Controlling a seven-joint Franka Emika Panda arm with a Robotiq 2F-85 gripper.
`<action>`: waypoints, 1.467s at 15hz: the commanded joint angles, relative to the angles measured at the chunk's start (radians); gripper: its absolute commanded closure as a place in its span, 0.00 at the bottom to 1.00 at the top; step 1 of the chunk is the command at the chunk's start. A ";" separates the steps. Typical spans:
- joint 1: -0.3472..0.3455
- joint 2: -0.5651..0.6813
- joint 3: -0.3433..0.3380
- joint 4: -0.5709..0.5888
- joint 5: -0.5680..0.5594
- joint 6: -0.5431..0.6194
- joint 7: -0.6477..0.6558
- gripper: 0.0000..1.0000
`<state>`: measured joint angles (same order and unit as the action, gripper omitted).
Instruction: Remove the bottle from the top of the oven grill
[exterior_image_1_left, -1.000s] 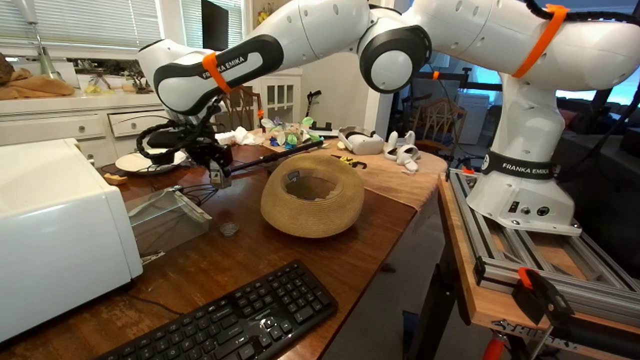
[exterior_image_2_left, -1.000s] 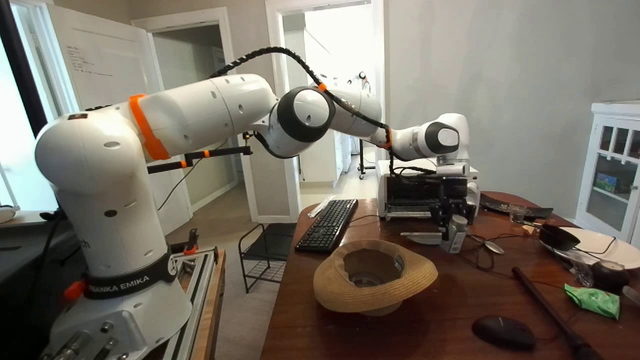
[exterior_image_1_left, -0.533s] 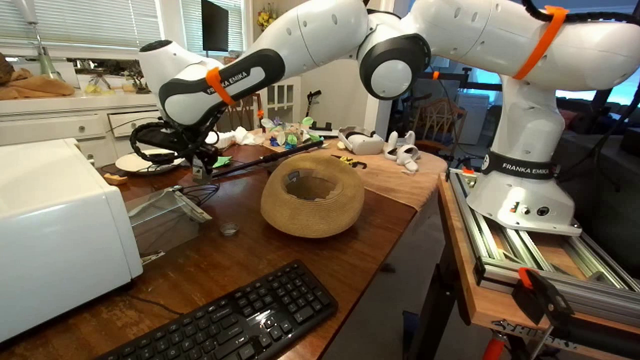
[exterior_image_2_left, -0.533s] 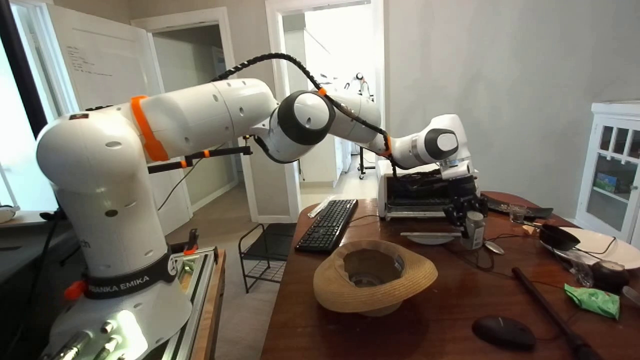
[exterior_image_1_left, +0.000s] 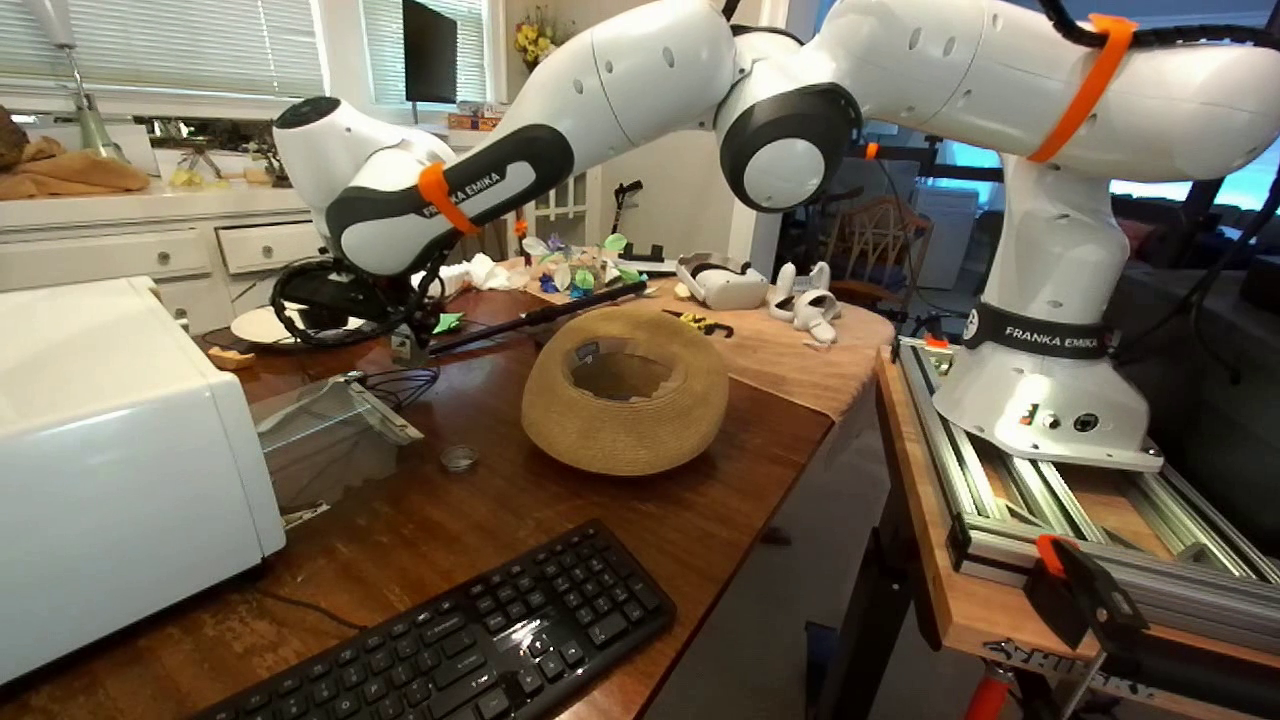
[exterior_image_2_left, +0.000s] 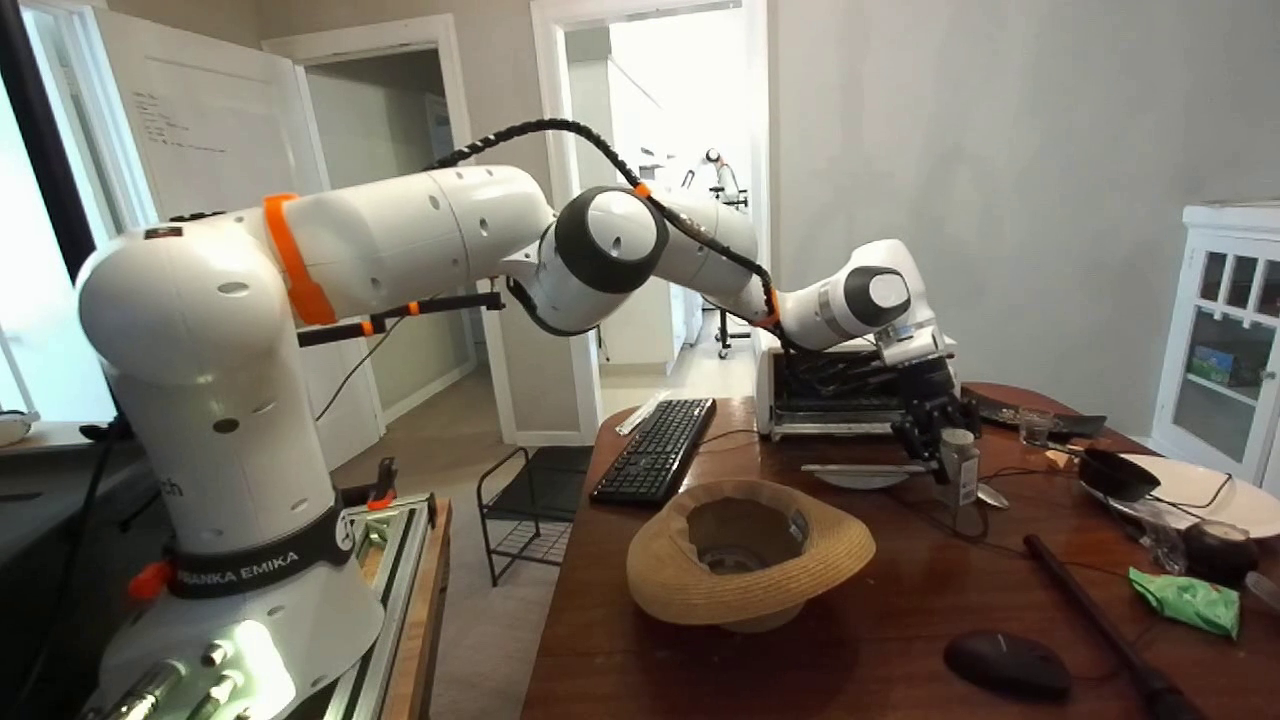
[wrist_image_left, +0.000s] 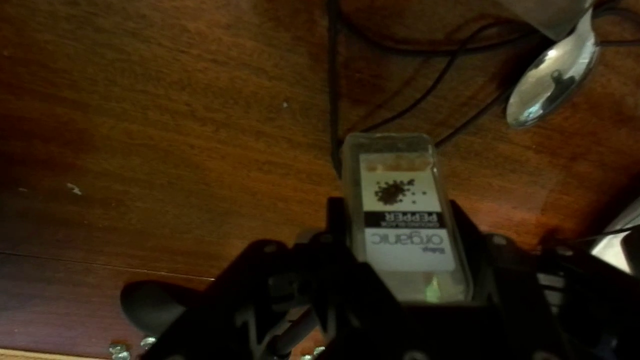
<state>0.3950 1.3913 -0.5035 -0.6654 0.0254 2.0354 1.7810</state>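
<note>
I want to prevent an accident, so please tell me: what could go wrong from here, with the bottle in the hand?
1. If the hand releases the bottle here, it might tip: cables run on the table, close to its base in the wrist view.
2. The spoon lies nearby and could be knocked.
3. The oven has its door open near the hand; a swing that way may hit it.
</note>
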 joint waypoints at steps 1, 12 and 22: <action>-0.008 0.006 0.022 0.021 0.018 -0.069 -0.009 0.76; -0.010 0.074 -0.016 0.054 -0.003 0.030 0.100 0.76; -0.012 0.066 -0.027 0.069 -0.002 -0.045 0.085 0.76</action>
<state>0.3926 1.4544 -0.5258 -0.6348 0.0256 2.0349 1.8661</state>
